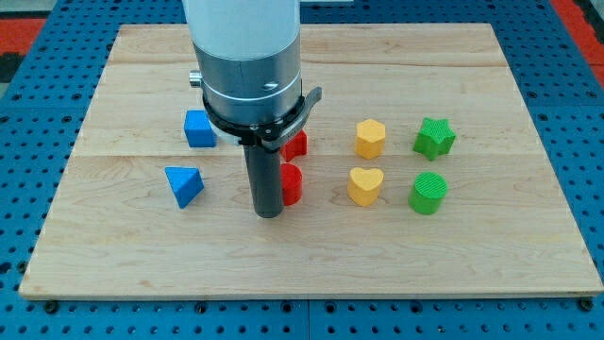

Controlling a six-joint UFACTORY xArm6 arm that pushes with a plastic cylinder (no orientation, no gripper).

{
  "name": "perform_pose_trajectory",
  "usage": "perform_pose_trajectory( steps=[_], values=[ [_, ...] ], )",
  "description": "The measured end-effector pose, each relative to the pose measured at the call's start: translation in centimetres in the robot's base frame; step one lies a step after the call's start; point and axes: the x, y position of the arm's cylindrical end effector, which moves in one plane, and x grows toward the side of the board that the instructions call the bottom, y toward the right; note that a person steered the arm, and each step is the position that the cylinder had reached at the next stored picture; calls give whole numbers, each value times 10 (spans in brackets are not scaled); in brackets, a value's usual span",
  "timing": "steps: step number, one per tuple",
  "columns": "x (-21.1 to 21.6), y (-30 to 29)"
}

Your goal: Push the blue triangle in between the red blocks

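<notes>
The blue triangle (184, 185) lies on the wooden board (311, 255) at the view's left. Two red blocks sit at the middle: one (297, 144) higher up, partly hidden by the arm, and a rounded one (292, 184) lower down. My tip (269, 213) rests on the board just left of the lower red block and touching or nearly touching it. The tip is well to the right of the blue triangle. The rod hides the left parts of both red blocks.
A blue cube (199, 128) sits above the triangle. A yellow hexagon (370, 138) and a yellow heart (365, 186) lie right of the red blocks. A green star (434, 138) and a green cylinder (428, 194) lie farther right.
</notes>
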Motion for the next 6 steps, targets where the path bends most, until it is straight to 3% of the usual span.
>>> perform_pose_trajectory(
  steps=[1, 3, 4, 6],
  values=[
    [28, -20],
    [25, -97],
    [0, -97],
    [2, -97]
  ],
)
